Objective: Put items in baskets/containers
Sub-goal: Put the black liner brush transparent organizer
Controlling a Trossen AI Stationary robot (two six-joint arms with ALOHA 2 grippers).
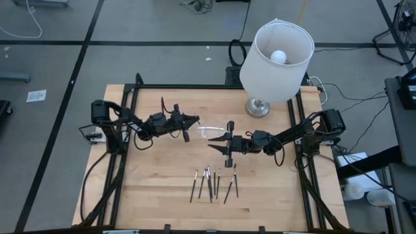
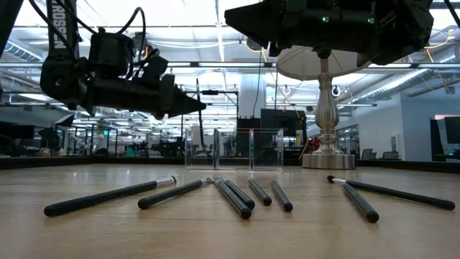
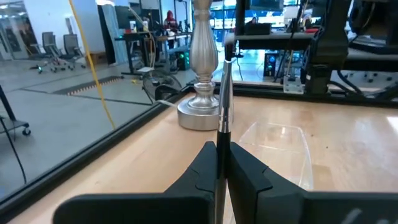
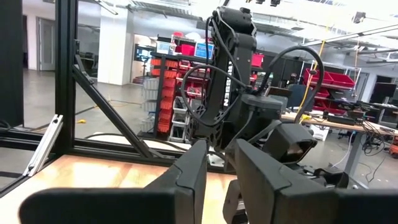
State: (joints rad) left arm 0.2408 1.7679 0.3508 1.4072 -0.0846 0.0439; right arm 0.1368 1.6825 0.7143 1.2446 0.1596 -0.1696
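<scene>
Several thin dark sticks (image 1: 213,183) lie flat side by side on the table's near middle, and they fill the foreground of the low view (image 2: 230,194). The clear tray (image 1: 209,133) stands on the table between my two grippers, and it also shows in the low view (image 2: 233,150) and the left wrist view (image 3: 280,149). My left gripper (image 1: 194,120) hovers just left of the tray, shut on one more stick (image 3: 224,93). My right gripper (image 1: 213,144) hangs above the table at the tray's near right side, open and empty (image 4: 221,168). My left gripper (image 3: 222,155) pinches one dark stick between its two fingers, which reach level from the table's left. The fingers lie across the stick (image 3: 222,140). Most of its length hangs below them (image 2: 198,93). The stick is lifted clear of the table.
A white-shaded lamp (image 1: 276,62) stands on its silver base (image 1: 258,107) at the table's far right, close behind the tray. A black frame runs along the table's edges. Bare wood lies to the left and right of the stick row.
</scene>
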